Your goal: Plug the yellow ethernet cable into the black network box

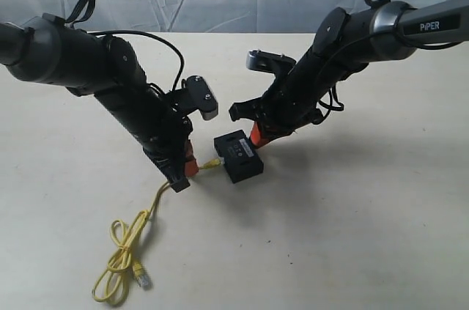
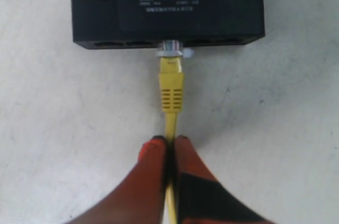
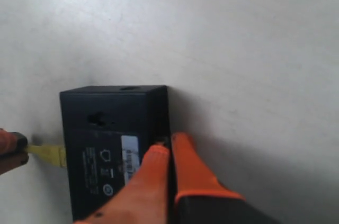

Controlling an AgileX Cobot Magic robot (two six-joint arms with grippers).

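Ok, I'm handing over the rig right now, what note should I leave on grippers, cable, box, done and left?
Left gripper: shut on the yellow ethernet cable just behind its plug.
Right gripper: shut, tips against the black network box on the side opposite the plug.
Done: plug lined up, its tip at a port.
Left: push it home, confirm seating, release both.

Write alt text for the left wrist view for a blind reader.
The left pincer, shut, pinches the yellow ethernet cable behind its boot, the clear plug meeting a side port of the black network box. The box lies on a pale table, printed label facing up.
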